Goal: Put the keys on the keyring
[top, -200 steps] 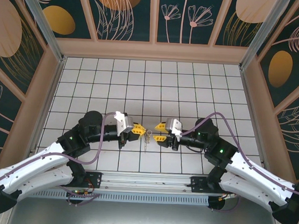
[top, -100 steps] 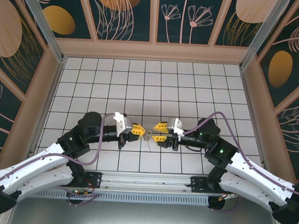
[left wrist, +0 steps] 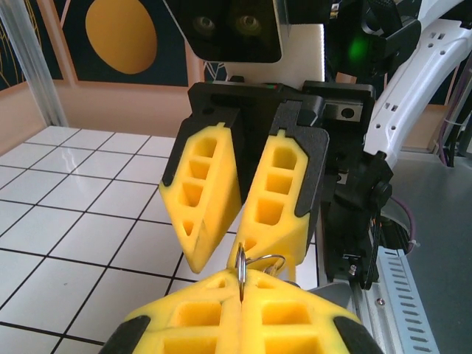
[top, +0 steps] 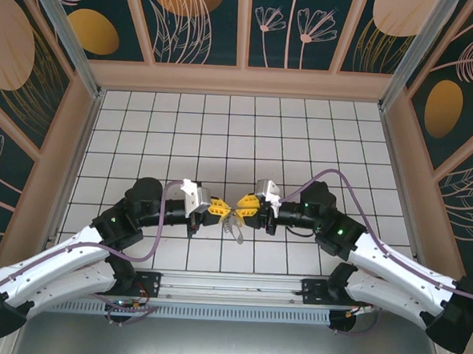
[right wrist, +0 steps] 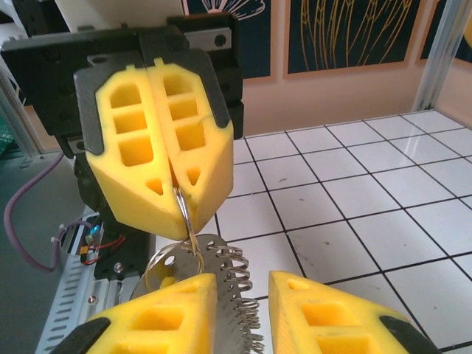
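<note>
Threading step in hand. Your left gripper [top: 221, 211] is clamped on the keyring [left wrist: 241, 262], held above the table [top: 303, 133] near the middle of its near edge. Your right gripper [right wrist: 242, 310] stands part-open at the ring, with the keys [right wrist: 233, 286] hanging below. In my judgement, the next move calls for a close, well-aligned pinch.

The right gripper [top: 242, 209] has closed in on the left gripper [top: 221, 213], jaws narrower

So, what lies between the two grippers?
The keyring with silvery keys: the left gripper pinches its wire, and the keys hang below the right gripper's parted fingers, seen in the right wrist view.
</note>
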